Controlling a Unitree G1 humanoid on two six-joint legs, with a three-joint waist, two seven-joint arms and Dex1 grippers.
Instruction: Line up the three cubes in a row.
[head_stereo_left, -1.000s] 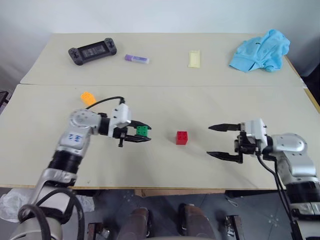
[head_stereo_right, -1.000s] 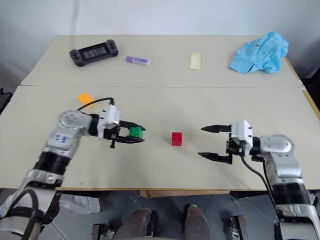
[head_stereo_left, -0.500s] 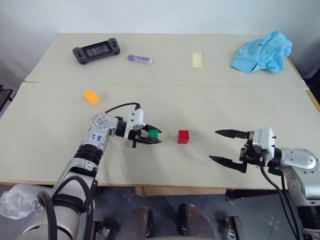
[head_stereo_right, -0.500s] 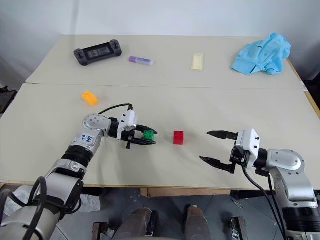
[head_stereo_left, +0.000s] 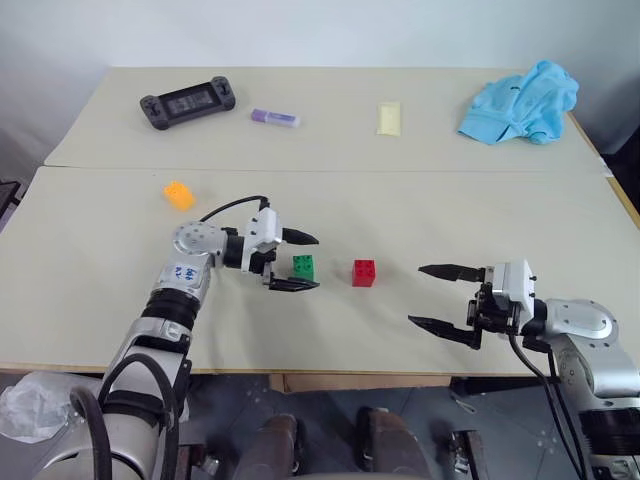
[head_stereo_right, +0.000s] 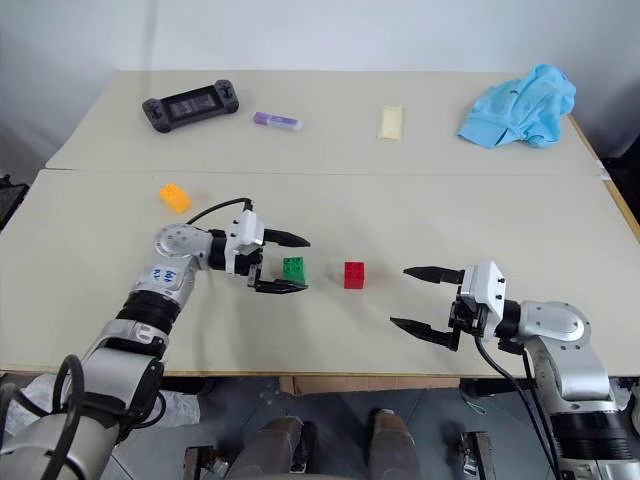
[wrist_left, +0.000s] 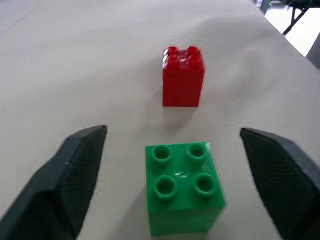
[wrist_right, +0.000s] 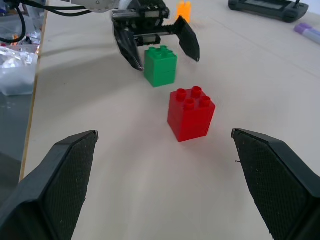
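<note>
Green cube: the small green studded plastic brick (head_stereo_left: 302, 266) stands on the pale counter (head_stereo_left: 420, 215) just beside the red one, between the spread black fingers of the left gripper (head_stereo_left: 298, 262), which do not touch it.
Red cube: the small red studded plastic brick (head_stereo_left: 364, 273) sits near the counter's middle, a narrow gap apart from the green, roughly level with it.
Orange cube: the small orange studded plastic brick (head_stereo_left: 179, 194) lies well apart, up-left of the pair, untouched.
Right gripper: its fingers (head_stereo_right: 432, 333) are spread wide and empty, the right gripper (head_stereo_right: 425, 300) hovering to the right of the red brick.
Done: two of three appear set side by side.
Left: the orange brick likely needs fetching and placing in line with the pair.
</note>
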